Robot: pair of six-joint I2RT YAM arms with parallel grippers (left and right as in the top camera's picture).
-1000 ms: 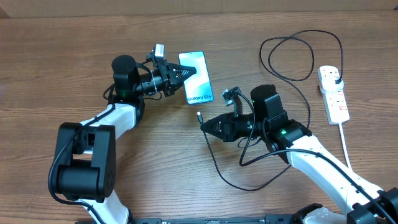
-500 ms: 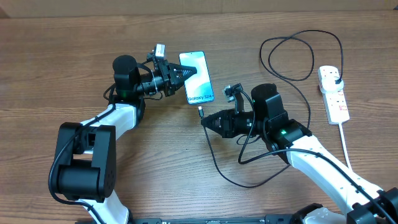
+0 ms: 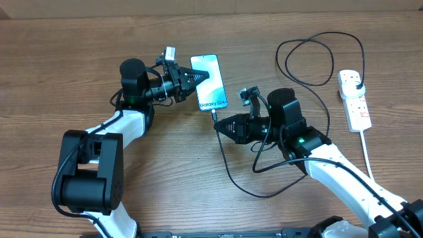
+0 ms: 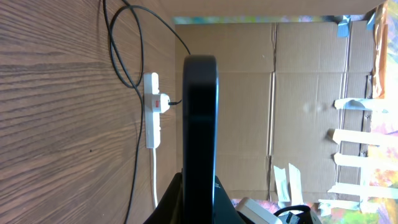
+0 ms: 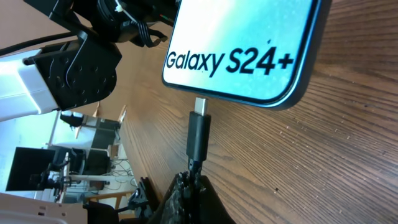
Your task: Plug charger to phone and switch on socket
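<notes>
**A:** What is the right tool (image 3: 219,123) holding?

**B:** It is clamping shut on the charger (image 5: 199,134), just behind the small plug. The plug is sticking straight out past the fingertips.

**A:** And just ahead of that plug?

**B:** The phone (image 5: 242,43) is being held up right in front of it, screen up and reading "Galaxy S24+". The plug's metal tip is meeting the phone's bottom edge. I cannot tell whether it is going into the port.

**A:** What is the left tool (image 3: 197,78) doing?

**B:** It is pinching shut on the phone's long side, across the phone from the right tool. From the left wrist, the phone is showing edge-on between the fingers.

**A:** Where is the cable going behind the right tool?

**B:** It is dropping back under the right arm and curving in a loop on the tabletop (image 3: 79,66). It is then coming up past the arm, forming a second, wider loop beyond the tool and heading outward.

**A:** And the socket (image 3: 355,100)?

**B:** It is lying flat, well apart from both tools, out past the right arm's outer side. The charger's white plug is sitting in its end outlet. The white cord (image 3: 367,155) is running from the socket's other end back alongside the right arm.
</notes>
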